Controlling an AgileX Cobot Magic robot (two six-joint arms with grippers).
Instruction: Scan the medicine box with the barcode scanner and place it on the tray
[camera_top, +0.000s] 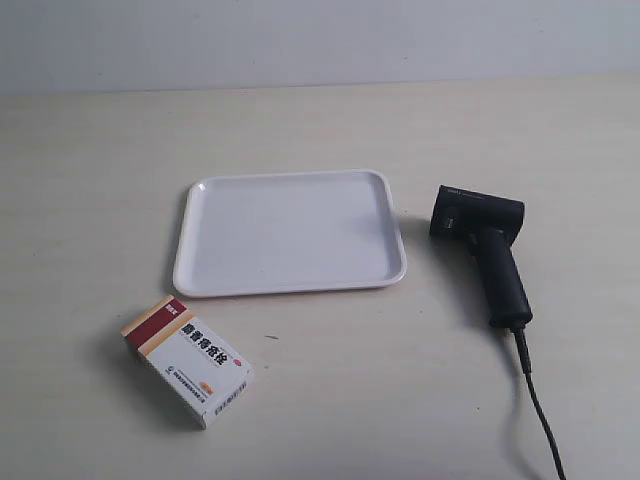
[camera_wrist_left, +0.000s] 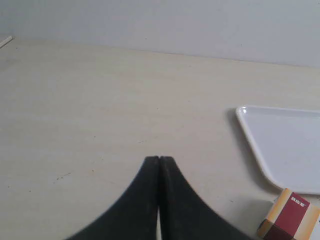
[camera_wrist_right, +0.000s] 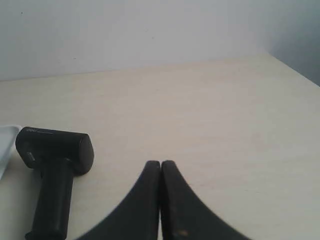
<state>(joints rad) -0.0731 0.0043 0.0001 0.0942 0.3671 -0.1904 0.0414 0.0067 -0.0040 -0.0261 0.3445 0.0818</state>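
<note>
tabletop (camera_top: 90, 180) of pale wood grain carries all three things, and we see none of them held. we find the tray (camera_top: 289, 232) lying flat near the middle of the table, its white floor bare. the medicine box (camera_top: 187, 361) lies toward the near edge, just off the tray's near corner at the exterior view's left — apart from the rim, turned at a slant, its dark red and tan band at the end nearer the tray and its black text facing up. the barcode scanner (camera_top: 485, 245) lies on its side beside the tray's edge at the exterior view's right, not touching it; its boxy head is toward the far edge, its handle runs toward the near edge, and its thin cable (camera_top: 535, 400) trails on to that edge. our left gripper (camera_wrist_left: 159, 159) has its two dark fingers pressed together on nothing, over bare table, with a corner of the tray and the box's red end in its view. our right gripper (camera_wrist_right: 160, 163) is likewise closed and empty — the scanner lies near it, apart from the fingertips.
</note>
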